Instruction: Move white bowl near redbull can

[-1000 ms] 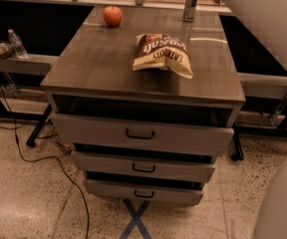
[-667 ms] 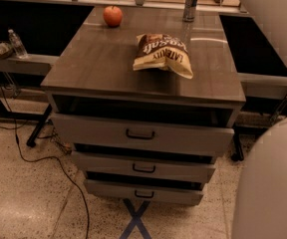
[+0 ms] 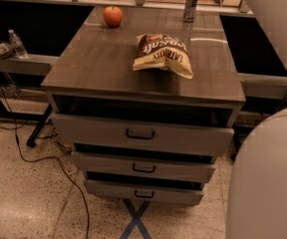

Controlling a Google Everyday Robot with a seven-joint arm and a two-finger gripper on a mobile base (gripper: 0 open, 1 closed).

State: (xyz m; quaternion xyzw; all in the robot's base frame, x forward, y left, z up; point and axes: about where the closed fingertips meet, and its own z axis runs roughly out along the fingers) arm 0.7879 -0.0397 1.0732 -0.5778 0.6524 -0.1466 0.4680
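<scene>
Gripper: we cannot find it anywhere in the camera view, so we cannot tell whether its fingers are apart, together or clamped on anything. Only pale, rounded sections of the robot arm (image 3: pixel 275 29) show, along the right edge and in the lower right corner.

We record the redbull can (image 3: pixel 191 3) standing upright at the far edge of the cabinet top (image 3: pixel 98 66), right of centre. A red apple (image 3: pixel 113 16) sits at the far left of the same surface, well apart from the can. A chip bag (image 3: pixel 162 54) lies near the middle, between the can and the front edge. Three drawers (image 3: pixel 141 133) below stand partly pulled out. A water bottle (image 3: pixel 18 44) stands on a low ledge to the left.

We do not see the white bowl on the cabinet top or elsewhere in view. In our judgement the task is not shown complete: no bowl rests near the can. What remains, as far as we can assess, is to bring the bowl into view and set it down just beside the can.
</scene>
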